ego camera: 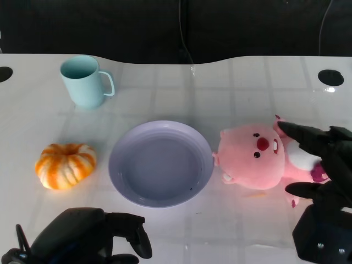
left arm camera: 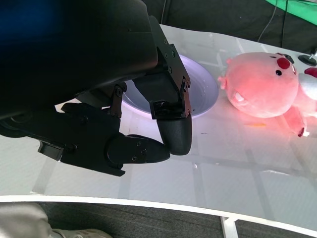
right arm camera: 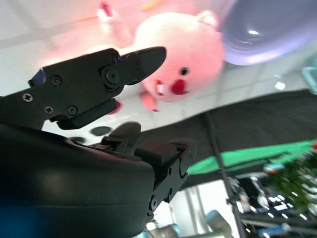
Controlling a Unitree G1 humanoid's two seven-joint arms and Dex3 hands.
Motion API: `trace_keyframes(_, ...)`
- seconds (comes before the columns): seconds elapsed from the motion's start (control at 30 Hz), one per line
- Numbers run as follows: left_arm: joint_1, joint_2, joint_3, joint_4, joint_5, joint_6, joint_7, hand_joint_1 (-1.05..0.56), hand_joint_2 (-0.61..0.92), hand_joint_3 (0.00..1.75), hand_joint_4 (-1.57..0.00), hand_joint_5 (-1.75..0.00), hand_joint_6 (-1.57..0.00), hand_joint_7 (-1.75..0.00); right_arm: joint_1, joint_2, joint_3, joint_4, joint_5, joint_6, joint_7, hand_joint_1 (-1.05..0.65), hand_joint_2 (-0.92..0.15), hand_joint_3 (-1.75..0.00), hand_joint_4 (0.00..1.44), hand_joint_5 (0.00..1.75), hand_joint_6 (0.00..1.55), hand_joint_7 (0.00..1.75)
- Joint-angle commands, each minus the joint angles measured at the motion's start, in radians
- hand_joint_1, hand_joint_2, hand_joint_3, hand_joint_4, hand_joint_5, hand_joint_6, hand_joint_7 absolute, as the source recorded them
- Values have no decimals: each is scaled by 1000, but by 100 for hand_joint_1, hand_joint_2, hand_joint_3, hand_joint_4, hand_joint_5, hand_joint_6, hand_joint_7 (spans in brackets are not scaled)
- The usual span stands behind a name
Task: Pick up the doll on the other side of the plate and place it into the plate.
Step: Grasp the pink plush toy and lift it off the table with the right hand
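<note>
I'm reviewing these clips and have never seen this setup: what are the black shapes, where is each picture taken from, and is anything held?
The black shapes are a humanoid robot's two hands. One picture looks down from its head; the others sit behind each wrist. On the white table lie a lilac round plate, a pink plush doll, a light blue mug and an orange-and-white striped pumpkin. The right hand reaches over the doll, fingers spread; a firm grip is not visible. The left hand holds nothing.
</note>
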Motion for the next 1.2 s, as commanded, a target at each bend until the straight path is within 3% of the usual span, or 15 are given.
trace_keyframes(0.03, 2, 16, 4, -3, 5, 0, -8, -26, 92, 32, -67, -145, -80, -83, -25, -29, -2, -11, -28, 51, 53, -62, -85, 0, 0, 54, 15, 0)
trace_keyframes(0.53, 2, 16, -3, 6, 11, -7, 1, -27, 92, 33, -67, -150, -79, -85, -150, -80, 81, 68, -135, 161, 240, -69, -85, -1, 2, 50, 13, 2)
trace_keyframes(0.6, 3, 13, -4, 4, 13, 1, 0, -28, 92, 33, -67, -149, -78, -85, -189, -86, 101, 132, -138, 153, 250, -68, -85, -1, 4, 49, 15, 2)
trace_keyframes(0.83, 15, 12, -2, -10, 15, -1, 3, -28, 92, 34, -67, -150, -79, -86, -312, -69, 187, 359, -160, 159, 238, -67, -87, 0, 29, 21, 21, 1)
trace_keyframes(1.03, 29, 13, 4, -44, 13, 19, -10, -30, 92, 37, -64, -156, -76, -91, -426, -51, 267, 593, -167, 113, 164, -71, -90, -1, 32, 17, 24, 1)
trace_keyframes(1.2, 40, 16, 8, -57, 8, 23, -13, -27, 92, 35, -63, -155, -75, -92, -522, -34, 340, 819, -185, 31, 46, -72, -92, -4, 48, 19, 33, 3)
